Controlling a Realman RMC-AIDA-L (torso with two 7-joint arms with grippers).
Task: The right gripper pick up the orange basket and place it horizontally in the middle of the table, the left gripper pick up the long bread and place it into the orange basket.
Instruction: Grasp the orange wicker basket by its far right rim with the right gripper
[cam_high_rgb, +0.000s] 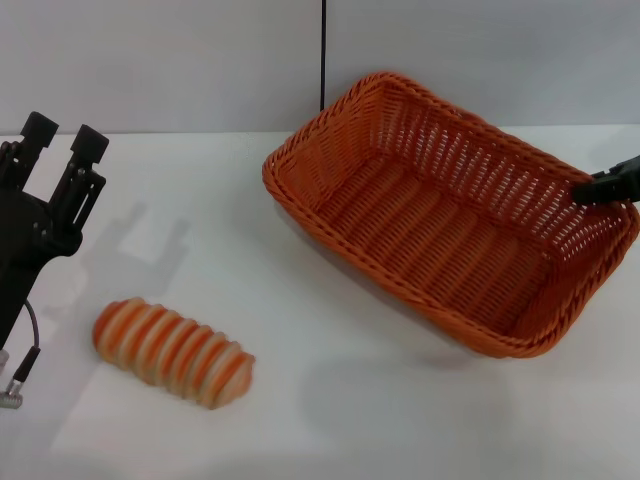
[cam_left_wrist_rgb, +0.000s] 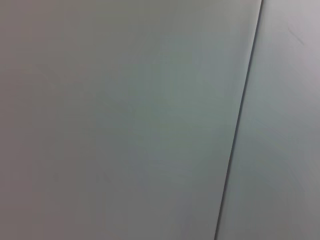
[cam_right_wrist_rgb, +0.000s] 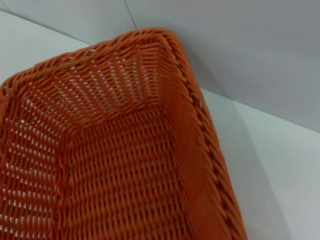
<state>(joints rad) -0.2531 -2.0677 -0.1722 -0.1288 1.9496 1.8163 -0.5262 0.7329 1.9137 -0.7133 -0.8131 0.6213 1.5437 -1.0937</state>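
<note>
The orange basket (cam_high_rgb: 450, 215) sits on the right half of the white tabletop (cam_high_rgb: 330, 400), set at a slant, its long axis running from far-left to near-right. It holds nothing. The right pincer (cam_high_rgb: 603, 186) enters from the right edge of the head view and meets the basket's braided rim at the right-hand end; only a dark tip shows, the rest is cut off, but it is closing on the rim. The right wrist view looks down into the basket's woven interior (cam_right_wrist_rgb: 125, 165).

The long bread (cam_high_rgb: 172, 352) lies flat on the near-left tabletop, well apart from the basket. The left pincer (cam_high_rgb: 62, 145) hangs beyond the bread at the left edge, fingers spread, gripping nothing; its thin cable and silver plug (cam_high_rgb: 12, 392) dangle beside the loaf. The left wrist view shows only a blank grey wall (cam_left_wrist_rgb: 125, 120).
</note>
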